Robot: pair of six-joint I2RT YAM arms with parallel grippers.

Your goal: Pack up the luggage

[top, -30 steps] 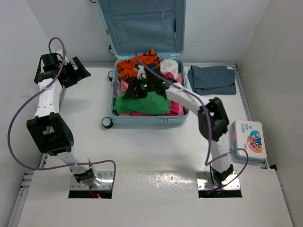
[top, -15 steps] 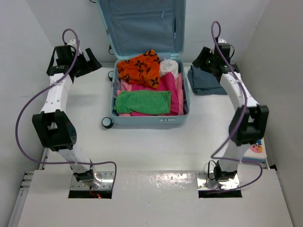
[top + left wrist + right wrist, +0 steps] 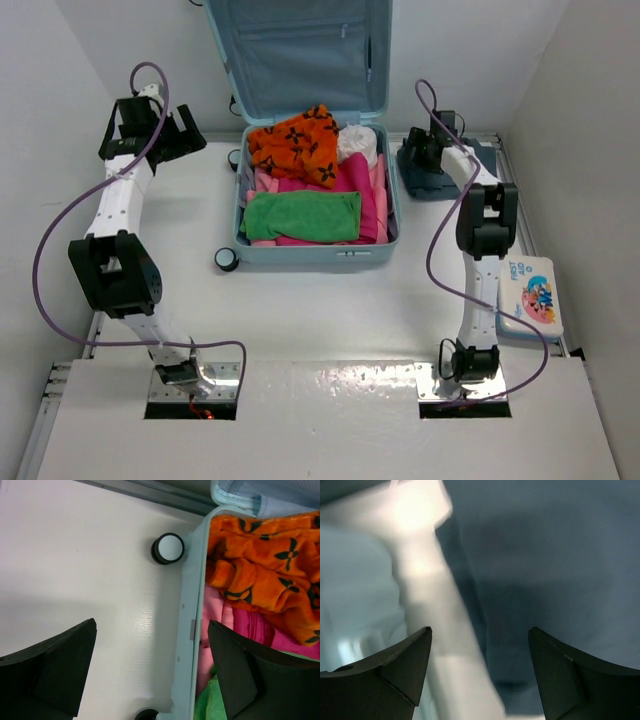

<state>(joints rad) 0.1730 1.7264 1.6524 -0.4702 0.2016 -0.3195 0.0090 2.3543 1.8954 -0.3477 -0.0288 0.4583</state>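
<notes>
A: Luggage (image 3: 318,251) is lying open at the far middle of the table (image 3: 300,320). Its lid is leaning on the back wall, and its tray is holding an orange cloth (image 3: 295,140), pink pieces and a green towel (image 3: 302,215).

B: Why is the right gripper (image 3: 480,632) hanging off to its right?

A: It is hovering close over a folded grey-blue garment (image 3: 545,555), jaws spread and gripping nothing. I'm guessing that piece is going in next.

B: And the left gripper (image 3: 151,625)?

A: It is waiting over the table left of the case, near a wheel (image 3: 168,548), jaws wide and empty, probably leaving room.
</notes>
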